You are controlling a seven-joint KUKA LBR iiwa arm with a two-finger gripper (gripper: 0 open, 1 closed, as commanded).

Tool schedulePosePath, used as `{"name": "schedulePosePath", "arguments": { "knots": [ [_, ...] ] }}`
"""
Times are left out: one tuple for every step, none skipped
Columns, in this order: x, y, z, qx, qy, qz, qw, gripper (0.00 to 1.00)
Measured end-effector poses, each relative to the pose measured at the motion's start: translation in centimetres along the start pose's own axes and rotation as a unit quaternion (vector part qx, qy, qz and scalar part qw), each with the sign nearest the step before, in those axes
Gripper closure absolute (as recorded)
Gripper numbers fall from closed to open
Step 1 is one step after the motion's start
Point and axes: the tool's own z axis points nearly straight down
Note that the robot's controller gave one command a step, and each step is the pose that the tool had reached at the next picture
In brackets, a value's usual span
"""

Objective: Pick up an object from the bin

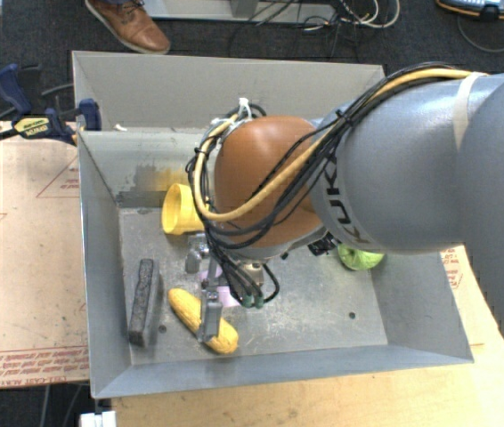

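Corn-cob-shaped yellow thing is lying on the bin's floor, near the front wall and a little left of the middle, with its length running slantwise from upper left to lower right; it is lying flat, and both of its ends are showing on either side of the tool. Gripper is reaching down onto the middle of this yellow piece and is crossing over it, touching it or nearly so; whether the tool is apart, together or clamped on the piece cannot be told from this angle.

Just left of the yellow piece, apart from it, a dark grey bar is lying flat along the floor, running front to back. Farther back, a yellow cup is lying on its side, its mouth turning toward the left; the robot's rounded orange cover is hiding its right part. Black and tan cables are looping around this cover and hanging down toward the gripper. On the right, a light green rounded thing is peeking out from under the grey arm; what it is cannot be told. Grey metal bin is holding all of these, well spread out.
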Motion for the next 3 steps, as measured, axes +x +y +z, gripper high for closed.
{"name": "schedulePosePath", "arguments": {
  "knots": [
    [-0.2,-0.1,-0.4,-0.001,-0.0037,0.002,1.0,0.0],
    [-0.9,-1.6,3.1,-0.002,-0.0063,-0.026,0.9996,0.0],
    [-1.7,-3.1,7.8,-0.001,-0.0039,0.027,0.9996,0.0]
  ]
}}
